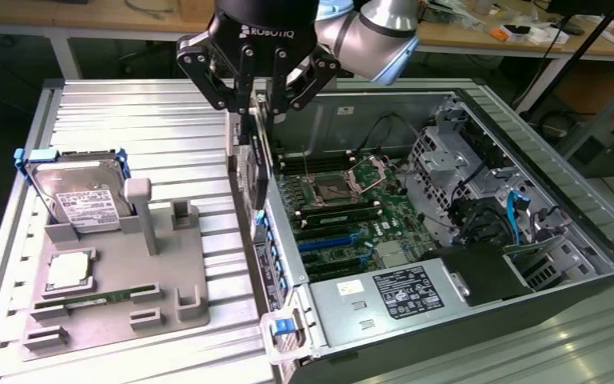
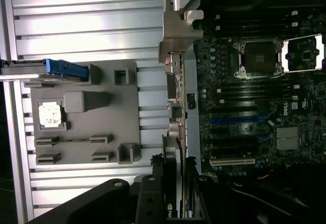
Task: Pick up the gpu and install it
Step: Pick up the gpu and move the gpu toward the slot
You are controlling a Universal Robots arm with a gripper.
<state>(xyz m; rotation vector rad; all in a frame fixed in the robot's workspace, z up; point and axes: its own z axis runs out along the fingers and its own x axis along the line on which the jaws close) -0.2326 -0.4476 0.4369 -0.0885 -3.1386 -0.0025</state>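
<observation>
The gpu (image 1: 257, 164) is a slim dark card with a silvery bracket, and it hangs edge-down in the air over the near wall of the open computer case (image 1: 563, 240). My gripper (image 1: 256, 112) is shut on its upper edge, fingers either side of the board. In the wrist view the gpu (image 2: 177, 96) shows edge-on, its metal bracket (image 2: 175, 30) at the far end, and my gripper (image 2: 175, 203) clamps the near end. The card lies along the line between the grey fixture and the motherboard (image 2: 254, 107).
A grey fixture (image 1: 169, 272) on the ribbed metal table holds a hard drive in a blue frame (image 1: 73, 192), a square chip (image 1: 69, 272) and a green memory stick (image 1: 93, 298). Inside the case are blue slots (image 1: 334, 240), a power supply (image 1: 398, 292) and cables (image 1: 515, 216).
</observation>
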